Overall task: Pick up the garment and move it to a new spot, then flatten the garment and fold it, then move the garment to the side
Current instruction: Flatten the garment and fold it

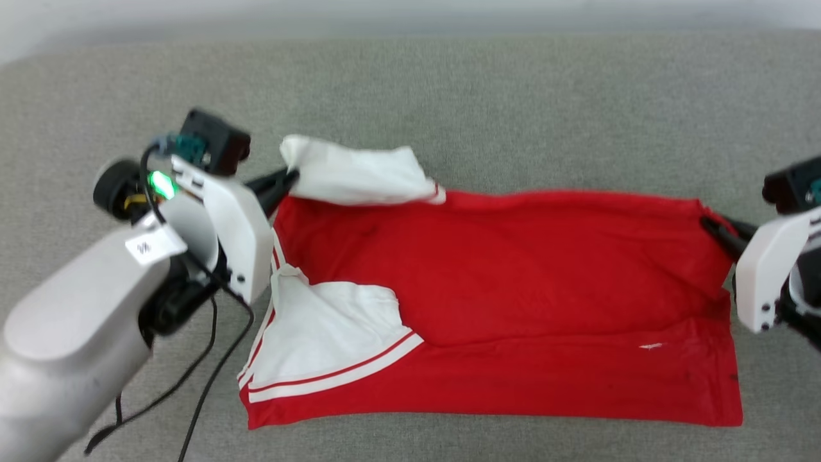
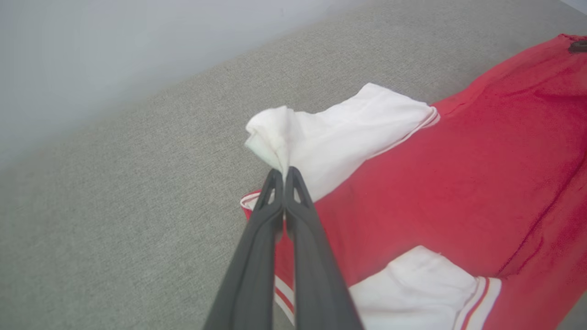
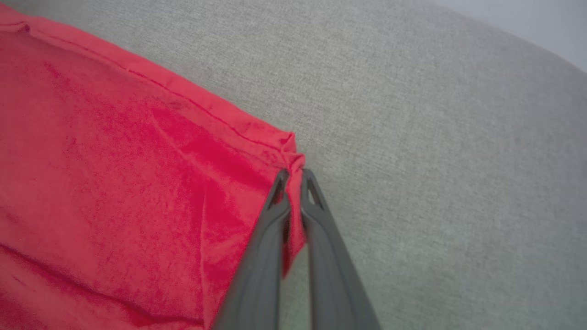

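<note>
As the left claw (image 2: pixel 284 173) clamps a white sleeve (image 2: pixel 339 133) and the right claw (image 3: pixel 293 173) a red corner (image 3: pixel 284 147), the garment (image 1: pixel 513 269) lies stretched over the grey surface (image 1: pixel 449 96).

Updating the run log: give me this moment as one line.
left gripper: shut on white sleeve | right gripper: shut on red hem corner | garment: lying on grey surface

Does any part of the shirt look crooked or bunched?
Yes. The shirt is not flat: its far sleeve is bunched where the left gripper pinches it, and the near sleeve lies folded over the red body.
</note>
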